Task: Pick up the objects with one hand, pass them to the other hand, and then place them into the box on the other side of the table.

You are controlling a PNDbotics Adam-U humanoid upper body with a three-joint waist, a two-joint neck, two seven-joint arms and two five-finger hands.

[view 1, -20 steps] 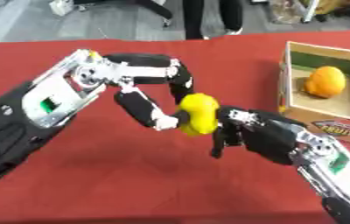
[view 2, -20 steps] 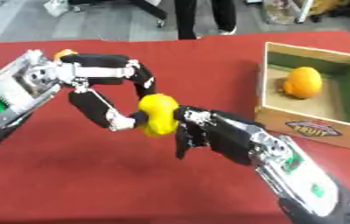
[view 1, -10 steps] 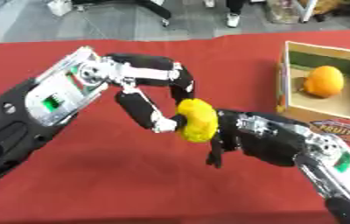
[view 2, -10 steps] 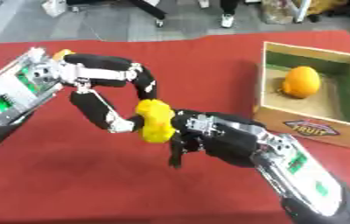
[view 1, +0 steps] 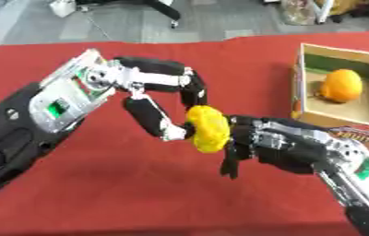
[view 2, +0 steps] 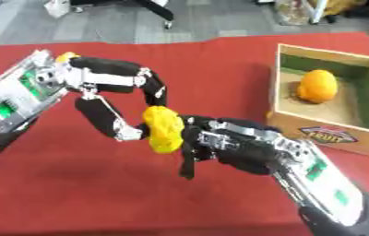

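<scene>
Table point(view 1: 99, 184): spans whole view.
Box point(view 2: 364, 146): right side of table, mid-far.
Fruit in box point(view 2: 317, 86): inside, twd far end.
Held fruit point(view 1: 207, 128): centre, above table, left of box.
Left hand point(view 1: 151, 110): just left of held fruit, touching.
Right hand point(view 1: 281, 145): just right of it, nearer, touching.

You are looking down from the robot's head through two eyes set side by side, both facing forward and down over the red table point(view 1: 99, 184) toward the grey floor beyond its far edge. Both views are sitting close above the work, so the arms are filling much of each. They are sharing nearly everything (the right eye view is merely showing things shifted leftward): the cardboard box point(view 2: 326, 133) is showing whole there, while the left eye view is cropping it at the right edge.
</scene>
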